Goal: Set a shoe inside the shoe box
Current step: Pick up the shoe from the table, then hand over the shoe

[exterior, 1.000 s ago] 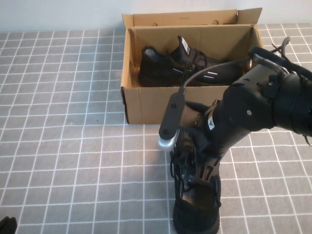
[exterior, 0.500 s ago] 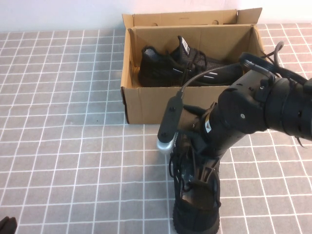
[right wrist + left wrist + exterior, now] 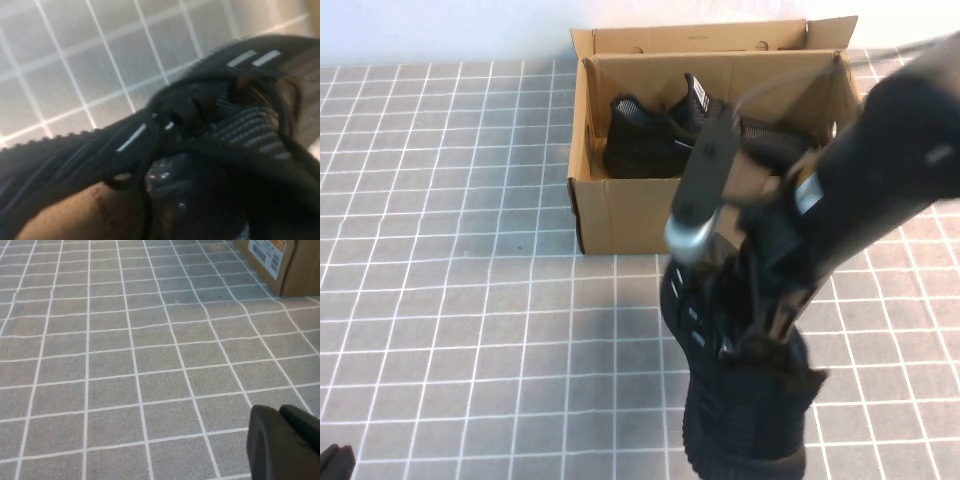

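A brown cardboard shoe box (image 3: pixel 620 212) stands open at the back of the tiled table, its flap lid upright behind it. One black sneaker (image 3: pixel 650 140) lies inside it. My right gripper (image 3: pixel 765 315) is shut on the second black shoe (image 3: pixel 740 400) at its opening and holds it off the table in front of the box, toe hanging down. In the right wrist view the shoe (image 3: pixel 150 135) fills the frame, with white side dashes and laces showing. My left gripper (image 3: pixel 285 445) is shut and empty, low over the tiles at the near left (image 3: pixel 332 462).
The table is covered with a grey tiled mat (image 3: pixel 450 250). A corner of the box with a barcode label (image 3: pixel 272 255) shows in the left wrist view. My right arm (image 3: pixel 890 170) hides the box's right end.
My right arm has risen and lifted the shoe off the table. The shoe now hangs higher and closer to the camera. The left arm has not moved.
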### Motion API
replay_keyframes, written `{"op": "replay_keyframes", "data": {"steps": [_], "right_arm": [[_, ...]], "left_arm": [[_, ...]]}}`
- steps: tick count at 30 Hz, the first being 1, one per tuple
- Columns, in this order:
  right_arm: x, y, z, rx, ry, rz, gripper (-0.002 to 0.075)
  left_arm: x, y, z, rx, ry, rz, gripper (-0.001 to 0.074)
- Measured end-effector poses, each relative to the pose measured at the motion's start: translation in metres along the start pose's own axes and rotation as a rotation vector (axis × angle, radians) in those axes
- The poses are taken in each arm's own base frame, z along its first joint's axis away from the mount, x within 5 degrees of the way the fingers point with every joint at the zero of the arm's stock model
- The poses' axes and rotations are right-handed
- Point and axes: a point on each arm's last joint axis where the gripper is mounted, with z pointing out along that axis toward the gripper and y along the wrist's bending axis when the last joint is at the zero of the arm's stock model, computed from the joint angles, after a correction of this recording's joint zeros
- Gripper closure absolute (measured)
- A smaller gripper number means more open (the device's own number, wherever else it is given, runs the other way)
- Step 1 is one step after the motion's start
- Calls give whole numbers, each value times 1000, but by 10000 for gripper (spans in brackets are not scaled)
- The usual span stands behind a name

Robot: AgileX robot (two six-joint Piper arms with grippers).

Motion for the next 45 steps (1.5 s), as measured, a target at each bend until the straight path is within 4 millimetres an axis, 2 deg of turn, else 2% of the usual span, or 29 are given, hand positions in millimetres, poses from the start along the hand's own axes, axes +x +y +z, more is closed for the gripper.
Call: {"op": "replay_keyframes", "data": {"steps": [4,6,11,17,28,32,38,45], "right_arm": [[-4,4,-63,13,-83,-1,732],[-4,5,-85,23,-105,-5,732],[-8,3,-114,60,-145,-21,732],[-11,1,-118,86,-177,-64,732],[-13,-1,-112,83,-168,-69,732],[-13,0,-112,78,-158,-69,732],[-12,0,-112,68,-147,-28,732],[-12,1,-111,56,-148,4,732]], "left_arm": [[0,0,0,0,0,0,736],[0,0,0,0,0,0,736],[0,0,0,0,0,0,736],[0,0,0,0,0,0,736],[0,0,0,0,0,0,736],[-5,1,0,-10,-60,4,736],[-20,-2,-2,62,-222,-358,736],[-30,2,-5,62,-338,-475,736]]}}
